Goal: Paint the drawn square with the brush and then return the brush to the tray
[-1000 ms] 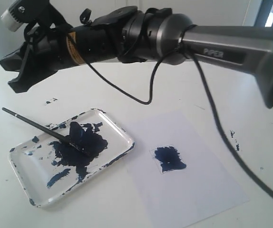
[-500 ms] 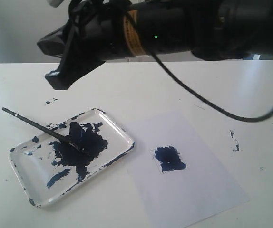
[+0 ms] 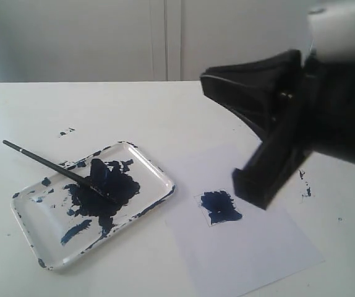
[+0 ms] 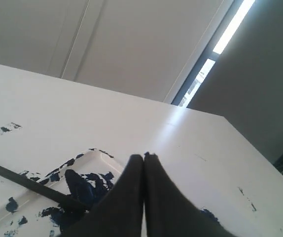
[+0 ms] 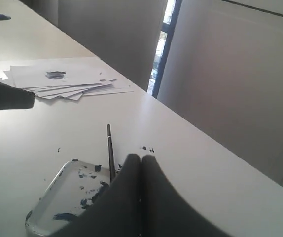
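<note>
One white counter (image 3: 165,111) is bearing everything shown. A black robot arm (image 3: 326,117) is filling the right of the exterior view, hanging over the counter's right side. Its right gripper (image 5: 141,158) is showing both fingers pressed together with nothing between them. The left gripper (image 4: 144,156) is likewise showing its fingers together and empty, with the tray ahead of it.

A white paper sheet (image 3: 258,253) is lying toward the counter's front edge, right of the middle. A shallow white rectangular tray (image 3: 156,169), blotched with dark blue paint, is sitting just beside it, toward the front-left corner. The thin black-handled brush (image 3: 41,159) is resting in the tray, tip in the paint pool. Its handle is overhanging the rim toward the counter's left edge.

The small pencilled square (image 3: 219,207) on the sheet is showing a dark blue fill. Tiny paint specks (image 3: 66,131) are dotting the counter behind the tray.

Judged from this layout, both painting and return are looking complete, with nothing left to handle.
</note>
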